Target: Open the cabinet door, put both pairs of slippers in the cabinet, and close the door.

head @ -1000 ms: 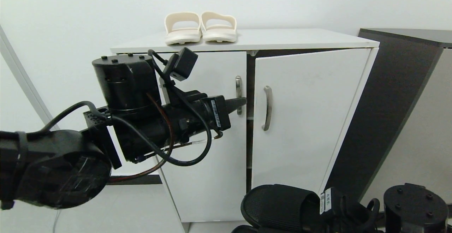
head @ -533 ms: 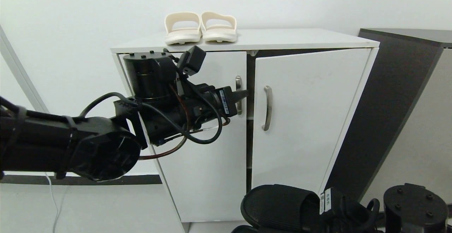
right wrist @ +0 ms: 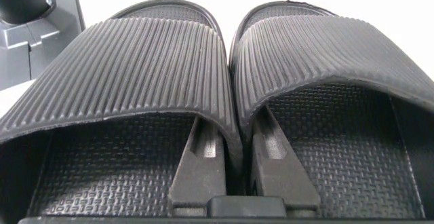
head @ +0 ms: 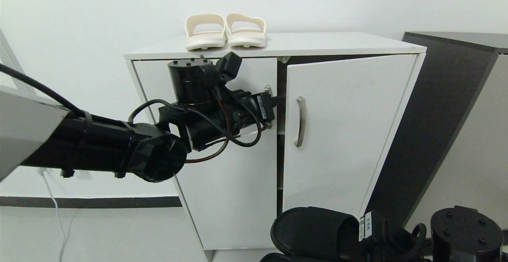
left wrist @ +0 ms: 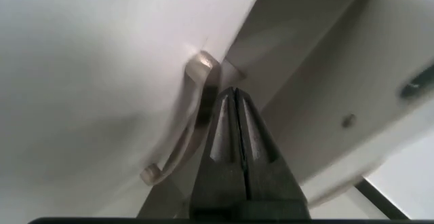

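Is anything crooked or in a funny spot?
The right door stands ajar, swung outward, while the left door looks shut. Cream slippers sit on the cabinet top, not inside.

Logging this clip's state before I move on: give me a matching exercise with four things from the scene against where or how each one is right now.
Things:
1. cream slippers
2. black slippers
3. left claw
4. right cabinet door

States:
A. standing ajar
B. on the cabinet top
C. shut, tip at the gap between the doors
D. held by the right claw

Pairs: 1-B, 2-D, 3-C, 4-A
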Motion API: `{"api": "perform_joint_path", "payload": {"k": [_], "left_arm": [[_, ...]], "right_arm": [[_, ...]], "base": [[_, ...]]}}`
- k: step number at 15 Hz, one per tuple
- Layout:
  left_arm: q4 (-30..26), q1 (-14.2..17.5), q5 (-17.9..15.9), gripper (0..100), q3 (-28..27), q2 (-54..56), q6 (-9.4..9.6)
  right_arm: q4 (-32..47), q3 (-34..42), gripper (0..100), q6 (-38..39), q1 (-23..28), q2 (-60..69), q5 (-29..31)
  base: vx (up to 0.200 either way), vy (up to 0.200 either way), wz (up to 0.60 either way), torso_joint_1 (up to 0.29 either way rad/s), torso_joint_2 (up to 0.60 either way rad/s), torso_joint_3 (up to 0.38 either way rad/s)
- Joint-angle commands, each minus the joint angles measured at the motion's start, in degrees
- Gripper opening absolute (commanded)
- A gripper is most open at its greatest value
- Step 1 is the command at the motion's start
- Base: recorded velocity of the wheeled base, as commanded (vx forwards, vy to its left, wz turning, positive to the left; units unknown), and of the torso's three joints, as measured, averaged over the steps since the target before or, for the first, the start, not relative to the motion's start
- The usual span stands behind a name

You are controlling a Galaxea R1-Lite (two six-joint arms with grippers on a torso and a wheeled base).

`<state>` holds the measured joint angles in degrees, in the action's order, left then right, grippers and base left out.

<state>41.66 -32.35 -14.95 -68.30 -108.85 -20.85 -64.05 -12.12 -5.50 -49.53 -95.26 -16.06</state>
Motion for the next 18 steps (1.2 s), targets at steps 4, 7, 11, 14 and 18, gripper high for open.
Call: {"api": "perform_joint_path", "payload": {"k": [4,7,11,14,18], "left_arm": [[0.09,-0.17,-0.44,0,-1.57,-2.16,-0.60],[0.09,-0.17,-0.44,0,-2.62,-2.24,-1.74],[0.36,-0.43,-0.26,0,-3.41,-3.12,-1.74],[5.63,-6.67,-0.08,0,-0.25,-3.03,-1.48],[9.50,-13.88,0.00,0,0.45,-3.12,-1.30]], "right_arm": [[-0.02,0.34,0,-0.21,-0.57,-0.02,-0.12],[-0.02,0.78,0,-0.13,-1.89,-0.02,-0.12],[-0.02,1.31,0,-0.13,-3.73,-0.19,-0.12],[-0.02,2.01,0,-0.13,-6.02,-0.19,-0.03],[-0.20,2.89,0,-0.21,-7.16,-0.10,-0.12]], "base": [[0.000,0.000,0.00,0.000,0.00,0.000],[0.000,0.000,0.00,0.000,0.00,0.000],[-0.200,0.000,0.00,0.006,0.00,0.005],[-0.200,0.000,0.00,-0.004,0.00,0.004],[-0.200,0.000,0.00,0.002,0.00,0.001]]}}
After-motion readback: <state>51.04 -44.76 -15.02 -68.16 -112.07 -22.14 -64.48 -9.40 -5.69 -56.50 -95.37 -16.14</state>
